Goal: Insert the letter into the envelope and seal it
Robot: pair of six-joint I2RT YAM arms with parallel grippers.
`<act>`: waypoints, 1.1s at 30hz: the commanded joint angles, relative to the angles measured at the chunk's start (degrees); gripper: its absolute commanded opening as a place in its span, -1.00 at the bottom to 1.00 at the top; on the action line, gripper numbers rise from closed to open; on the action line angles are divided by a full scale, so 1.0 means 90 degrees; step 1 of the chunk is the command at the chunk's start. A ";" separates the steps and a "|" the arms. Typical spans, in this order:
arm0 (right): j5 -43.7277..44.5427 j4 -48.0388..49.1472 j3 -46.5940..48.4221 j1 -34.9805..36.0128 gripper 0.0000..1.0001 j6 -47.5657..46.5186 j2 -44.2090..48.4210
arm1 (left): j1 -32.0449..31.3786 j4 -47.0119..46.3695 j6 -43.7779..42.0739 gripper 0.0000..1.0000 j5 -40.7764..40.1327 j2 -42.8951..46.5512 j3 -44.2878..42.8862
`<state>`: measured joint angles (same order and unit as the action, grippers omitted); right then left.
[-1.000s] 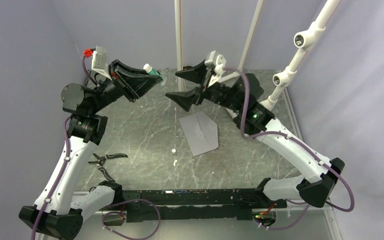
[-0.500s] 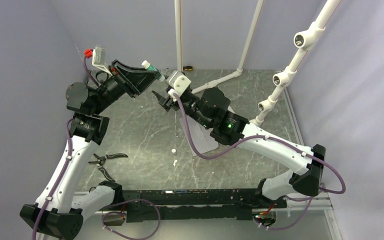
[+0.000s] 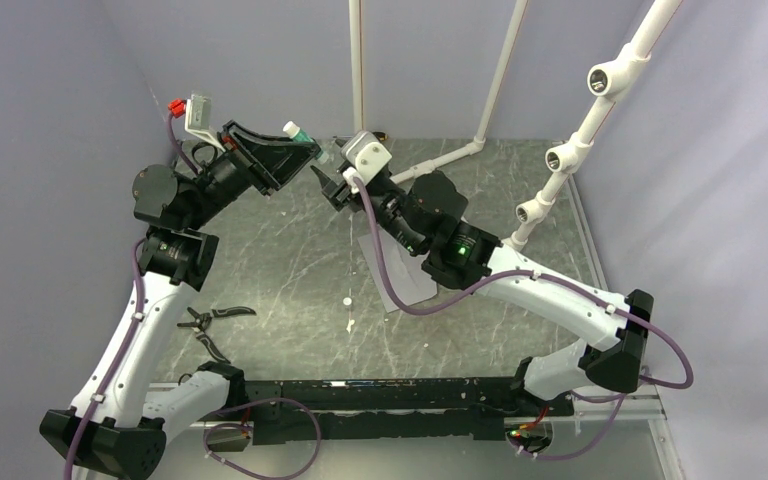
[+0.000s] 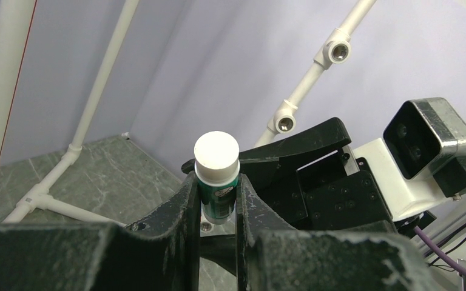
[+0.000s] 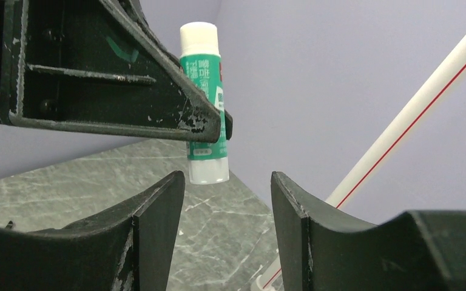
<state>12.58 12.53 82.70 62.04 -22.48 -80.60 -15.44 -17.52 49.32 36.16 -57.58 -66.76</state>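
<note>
My left gripper [image 3: 303,150] is raised at the back left, shut on a green glue stick [image 3: 300,134] with a white cap. In the left wrist view the glue stick [image 4: 216,173] stands between that gripper's [image 4: 216,191] fingers. My right gripper [image 3: 322,190] is open, close in front of the left one. The right wrist view shows the glue stick's [image 5: 205,103] lower end just beyond the right gripper [image 5: 227,177], in line with the left part of its gap and untouched. The grey envelope [image 3: 408,284] lies flat on the table, partly under the right arm. The letter is hidden.
Black-handled pliers [image 3: 210,320] lie on the table near the left arm. Small white bits [image 3: 346,300] sit mid-table. White pipes [image 3: 358,70] rise at the back, and a jointed pipe frame [image 3: 580,140] stands at the right. Lavender-grey walls close in on both sides.
The right arm has turned its gripper just in front of the left gripper, and its jaws have narrowed. The left gripper has kept hold of the glue stick.
</note>
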 commanded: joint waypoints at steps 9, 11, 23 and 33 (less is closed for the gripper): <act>-0.0045 -0.0027 0.0627 0.0018 0.02 0.0160 -0.0009 | 0.0017 -0.0153 0.0019 -0.95 0.0205 0.0020 -0.0010; -0.0121 -0.0211 0.0739 0.0007 -0.30 0.0203 -0.0064 | 0.0017 -0.0153 0.0004 -0.95 0.0236 0.0016 -0.0034; -0.5019 -0.0036 0.0448 -0.1863 -1.00 0.3414 0.0757 | 0.0017 -0.0749 -0.0821 -0.95 0.1226 0.0253 0.0062; -0.7391 0.1539 0.0312 -0.2283 -1.00 0.5733 0.0754 | 0.0017 -0.2315 0.0070 -0.95 0.2406 -0.0150 -0.0029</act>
<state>-44.86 12.62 85.30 43.09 18.26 -78.00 -16.51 -30.94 47.37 53.34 -58.04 -66.15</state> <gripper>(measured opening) 0.198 0.221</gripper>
